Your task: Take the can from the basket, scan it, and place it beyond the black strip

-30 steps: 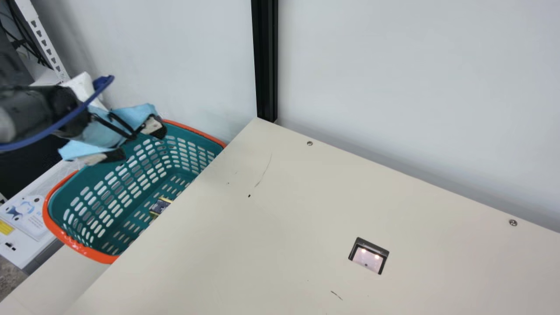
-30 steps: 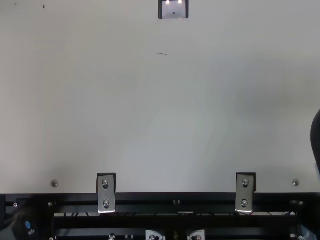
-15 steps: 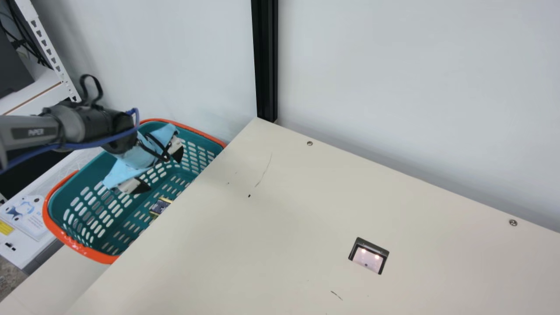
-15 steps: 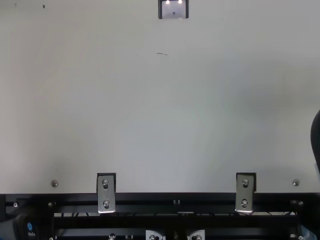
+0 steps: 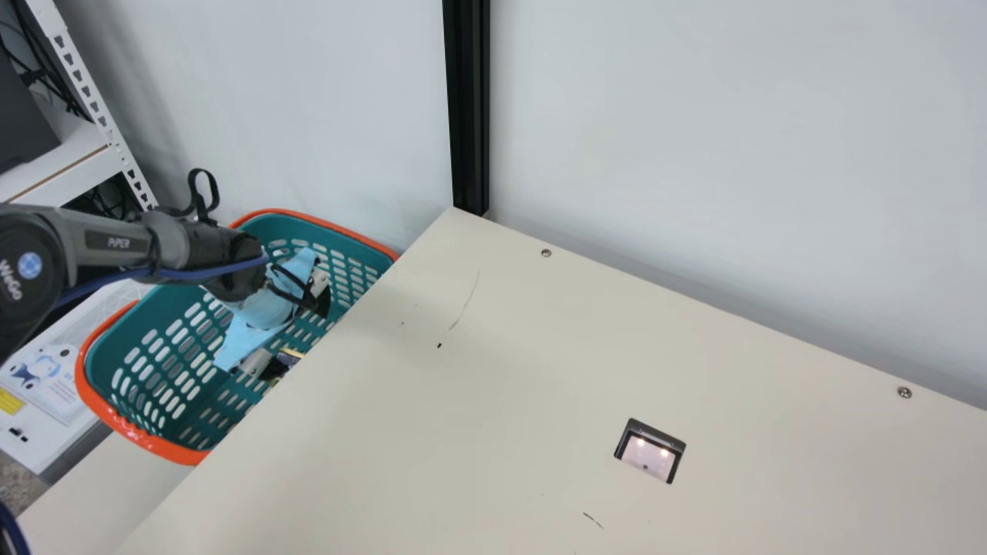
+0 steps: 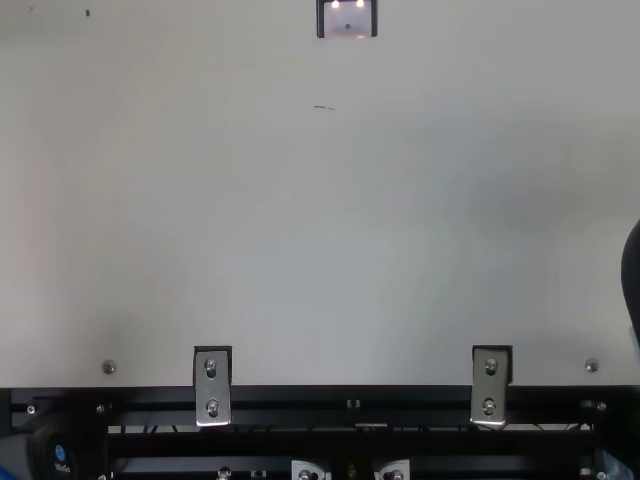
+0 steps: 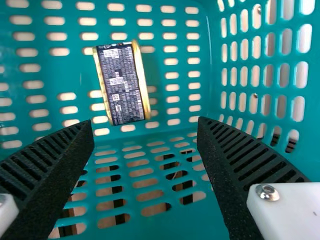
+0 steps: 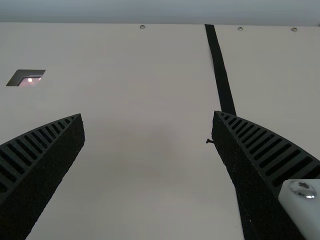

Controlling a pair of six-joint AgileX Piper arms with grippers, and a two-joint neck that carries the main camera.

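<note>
Main view: basket (image 5: pixel 146 441), teal with an orange rim, beside the tabletop (image 5: pixel 501 370); the tabletop's edge hides part of it. Left gripper (image 5: pixel 301 335) is down inside the basket, light-blue cover (image 5: pixel 240 339) around its base. Left wrist view: fingers of the left gripper (image 7: pixel 145 121) apart, nothing between them. Can (image 7: pixel 121 82) lies on its side in the basket, near the fingertips, not touching them; printed dark label facing the camera, gold-coloured edges. Scanner (image 5: pixel 648 456) set in the tabletop, two small lights lit, well apart from the basket.

Right wrist view: right gripper (image 8: pixel 148 115) above the tabletop, fingers apart, nothing held. Black strip (image 8: pixel 222 75) runs along the tabletop, partly hidden by one finger; scanner well to one side of it. Top view: two metal brackets (image 6: pixel 212 388) at the tabletop's edge.
</note>
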